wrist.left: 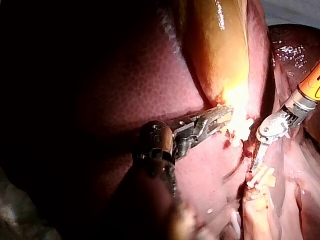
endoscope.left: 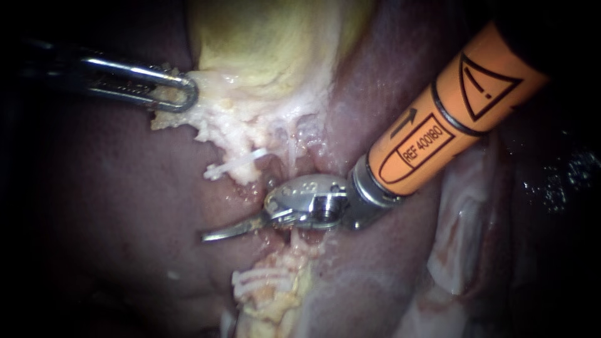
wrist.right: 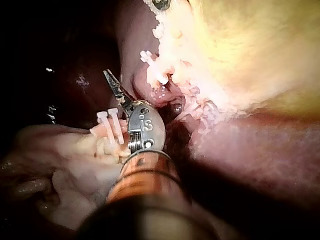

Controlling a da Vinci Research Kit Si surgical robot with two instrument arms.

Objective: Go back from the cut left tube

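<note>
Two clipped stumps of cut tube [endoscope.left: 278, 299] flank R instrument [endoscope.left: 228, 233]; blades look together, tho view poor. L instrument [endoscope.left: 183, 94] clamped on gallbladder [endoscope.left: 263, 50]. Stumps soft, slick, fragile: take no hold, back out clear of clips [endoscope.left: 233, 165].

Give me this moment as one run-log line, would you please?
left instrument: shut on pale tissue by gallbladder | right instrument: shut, empty, lying between upper clipped stump and lower clipped stump
</note>
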